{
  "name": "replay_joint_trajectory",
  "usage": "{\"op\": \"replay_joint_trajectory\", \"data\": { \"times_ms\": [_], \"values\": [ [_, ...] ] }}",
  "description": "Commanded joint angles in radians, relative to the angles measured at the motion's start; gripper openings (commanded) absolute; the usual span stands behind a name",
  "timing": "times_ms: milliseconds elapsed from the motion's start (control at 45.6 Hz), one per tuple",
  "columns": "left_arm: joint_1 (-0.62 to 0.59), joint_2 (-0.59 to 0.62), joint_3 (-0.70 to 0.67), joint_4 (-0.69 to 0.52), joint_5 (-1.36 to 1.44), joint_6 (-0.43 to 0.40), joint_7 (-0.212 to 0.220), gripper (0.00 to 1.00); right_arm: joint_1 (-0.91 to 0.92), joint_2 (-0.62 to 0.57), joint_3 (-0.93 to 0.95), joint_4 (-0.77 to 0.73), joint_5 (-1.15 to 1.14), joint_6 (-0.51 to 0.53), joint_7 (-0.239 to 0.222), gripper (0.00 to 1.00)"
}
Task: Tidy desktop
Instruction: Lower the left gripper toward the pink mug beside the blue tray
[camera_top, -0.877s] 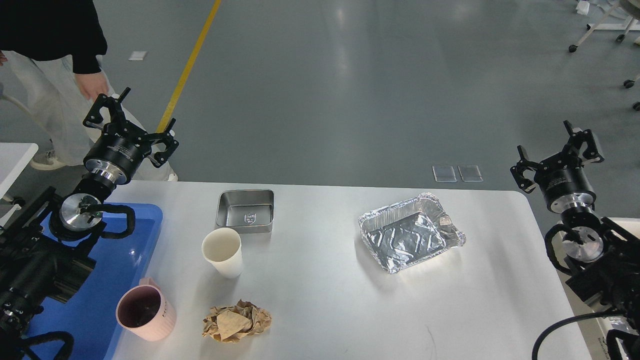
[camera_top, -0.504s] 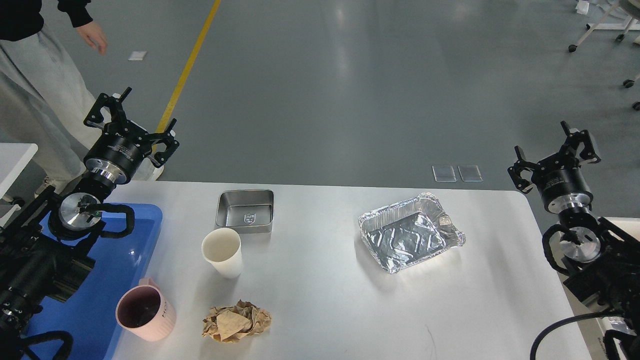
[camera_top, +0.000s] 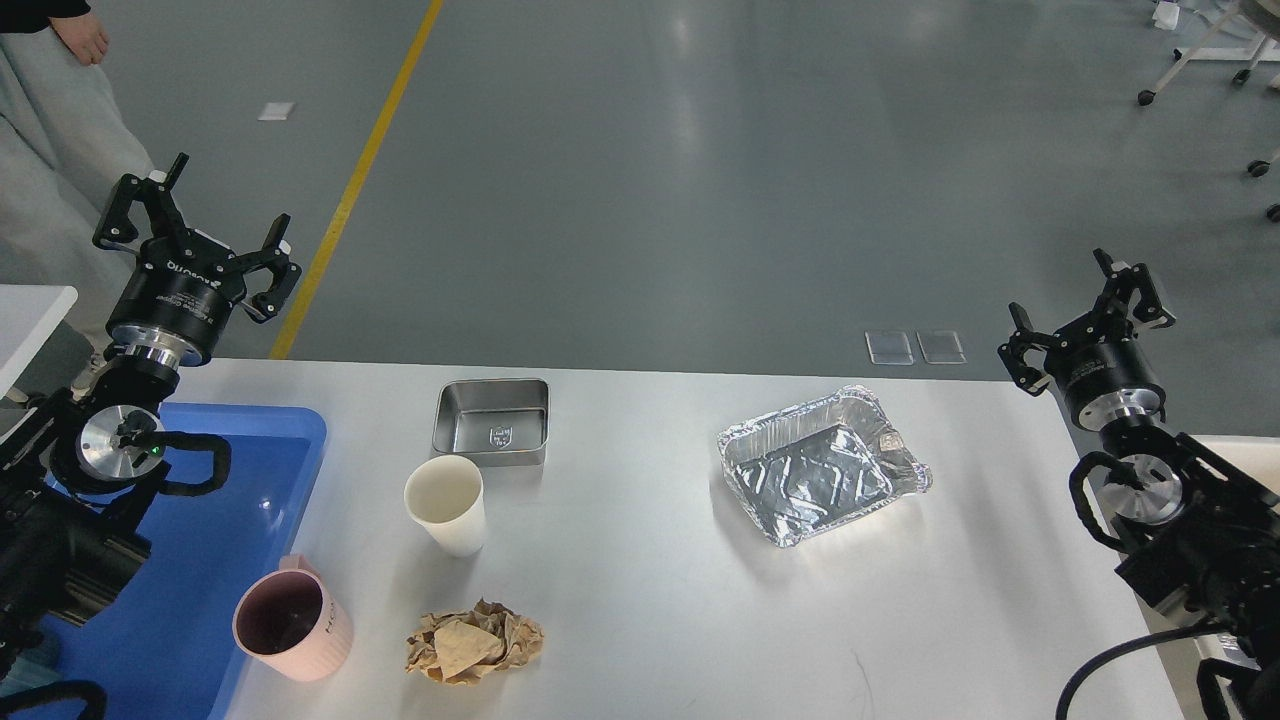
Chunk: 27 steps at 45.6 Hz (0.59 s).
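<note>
I'm looking at a grey floor (camera_top: 700, 180) that is catching soft overhead glare toward 12 o'clock. A yellow line (camera_top: 355, 180) is running across it at 11 o'clock, wheeled furniture legs (camera_top: 1215, 45) are showing at 2 o'clock, and two clear floor plates (camera_top: 915, 346) are lying near 1 o'clock.

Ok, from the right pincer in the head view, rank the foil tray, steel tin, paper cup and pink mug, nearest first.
From the right pincer:
1. Foil tray, right half of the desktop.
2. Steel tin, back, left of centre.
3. Paper cup, just in front of the tin.
4. Pink mug, front left, beside the blue tray.
</note>
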<state>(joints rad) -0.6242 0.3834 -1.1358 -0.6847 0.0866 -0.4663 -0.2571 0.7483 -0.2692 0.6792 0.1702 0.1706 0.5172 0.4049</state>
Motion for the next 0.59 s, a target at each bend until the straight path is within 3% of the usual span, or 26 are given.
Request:
{"op": "replay_joint_trajectory", "data": {
  "times_ms": [0, 307, 460, 570],
  "values": [
    [0.006, 0.002, -0.001, -0.001, 0.004, -0.002, -0.022, 0.99, 0.008, 0.001, -0.010, 0.002, -0.011, -0.005, 0.000, 1.00],
    [0.060, 0.080, 0.004, -0.044, 0.048, 0.026, -0.063, 0.97, 0.006, -0.005, -0.010, 0.002, -0.011, -0.002, 0.000, 1.00],
    [0.118, 0.158, 0.004, -0.197, 0.247, 0.136, -0.070, 0.95, 0.006, -0.005, -0.010, 0.005, -0.011, 0.000, 0.000, 1.00],
    [0.187, 0.213, 0.005, -0.346, 0.340, 0.166, -0.062, 0.94, 0.006, 0.001, -0.010, 0.008, -0.011, 0.001, 0.002, 1.00]
  ]
}}
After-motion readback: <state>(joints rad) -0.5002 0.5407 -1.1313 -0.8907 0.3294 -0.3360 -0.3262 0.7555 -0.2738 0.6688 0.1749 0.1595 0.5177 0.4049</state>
